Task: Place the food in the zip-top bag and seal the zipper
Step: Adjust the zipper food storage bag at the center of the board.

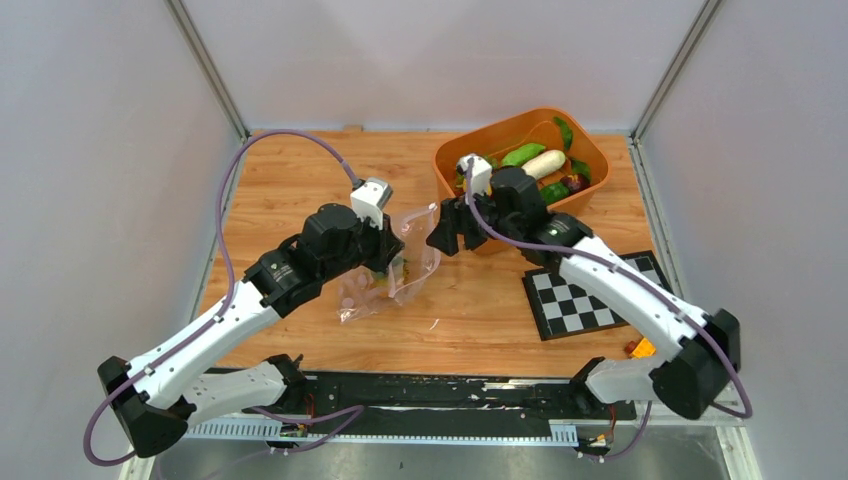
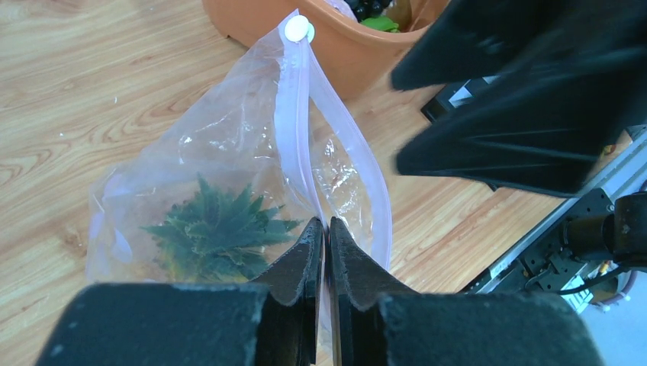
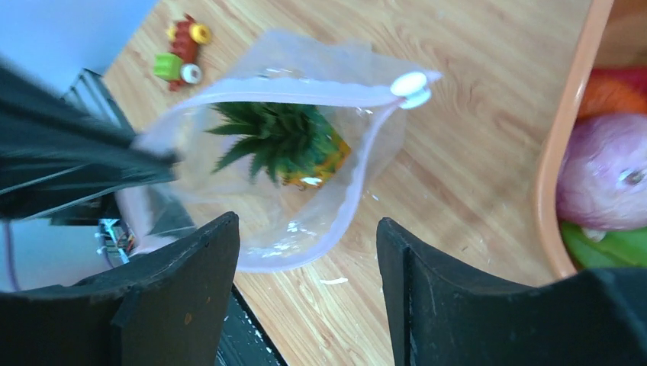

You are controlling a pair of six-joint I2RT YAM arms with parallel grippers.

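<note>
Left wrist: left gripper [image 2: 326, 229] clamped on zipper [image 2: 293, 114] — right gripper [image 3: 307, 229] spread, facing open zip-top bag [image 3: 365, 152].

The zip-top bag [image 2: 221, 145] is glossy crinkled plastic (smooth pinkish zipper [image 2: 284, 130]); the table [image 2: 76, 76], matt wood.

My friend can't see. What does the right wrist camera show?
A toy pineapple sits inside the open zip-top bag, seen from above through the open right claw. An orange tub is at the right edge.
</note>
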